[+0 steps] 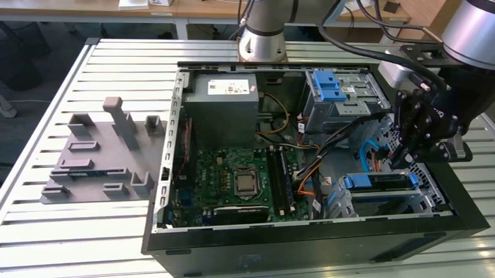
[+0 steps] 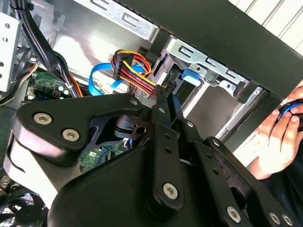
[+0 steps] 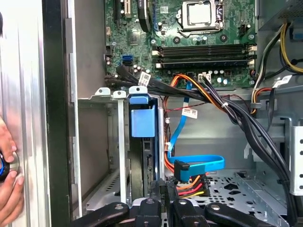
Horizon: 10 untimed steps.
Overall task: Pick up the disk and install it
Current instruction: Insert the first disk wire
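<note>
The disk (image 1: 377, 182) sits in the drive cage at the lower front corner of the open computer case (image 1: 309, 243), on the exterior view's right, its blue rail facing up between the cage's metal walls. In the first wrist view the disk (image 3: 142, 156) stands edge-on in the cage slot, its blue plastic tab at the end nearest the motherboard (image 3: 199, 42).

The claw (image 1: 406, 156) hangs just above and beside the disk, inside the case near its right wall in the exterior view. In the first wrist view the claw (image 3: 161, 194) is just at the disk's near edge, with its fingertips drawn narrowly together; whether they pinch the disk I cannot tell.

A blue data cable (image 3: 189, 163) and a red-yellow-black power connector (image 3: 191, 182) lie right beside the claw. A person's hand (image 3: 7, 189) rests outside the case wall. A grey plastic fixture (image 1: 101, 156) lies on the slatted desk (image 1: 46, 220), close beside the case.
</note>
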Each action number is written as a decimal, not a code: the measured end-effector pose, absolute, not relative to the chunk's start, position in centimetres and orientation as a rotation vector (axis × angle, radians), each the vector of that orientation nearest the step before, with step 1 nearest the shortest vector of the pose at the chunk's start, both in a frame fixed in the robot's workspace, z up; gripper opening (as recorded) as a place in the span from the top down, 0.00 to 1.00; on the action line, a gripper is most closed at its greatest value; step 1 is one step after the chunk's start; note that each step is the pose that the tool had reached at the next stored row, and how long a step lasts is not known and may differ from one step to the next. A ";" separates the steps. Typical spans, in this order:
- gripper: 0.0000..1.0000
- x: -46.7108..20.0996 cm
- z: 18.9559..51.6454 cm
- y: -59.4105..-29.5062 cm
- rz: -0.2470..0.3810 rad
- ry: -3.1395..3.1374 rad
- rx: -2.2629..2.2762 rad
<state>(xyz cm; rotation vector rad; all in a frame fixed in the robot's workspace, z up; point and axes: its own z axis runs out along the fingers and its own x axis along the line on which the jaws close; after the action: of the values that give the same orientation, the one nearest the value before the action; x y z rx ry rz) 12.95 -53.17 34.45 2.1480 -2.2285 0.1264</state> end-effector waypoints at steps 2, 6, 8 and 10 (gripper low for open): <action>0.83 12.9 34.4 -53.3 0.121 -2.228 2.156; 0.83 12.9 34.3 -53.4 0.119 -2.216 2.172; 0.83 12.9 34.2 -53.6 0.119 -2.215 2.174; 0.83 12.9 34.2 -53.7 0.118 -2.215 2.175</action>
<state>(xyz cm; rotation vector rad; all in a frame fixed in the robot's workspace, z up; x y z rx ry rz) 12.91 -53.73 34.20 2.1746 -2.2149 0.1183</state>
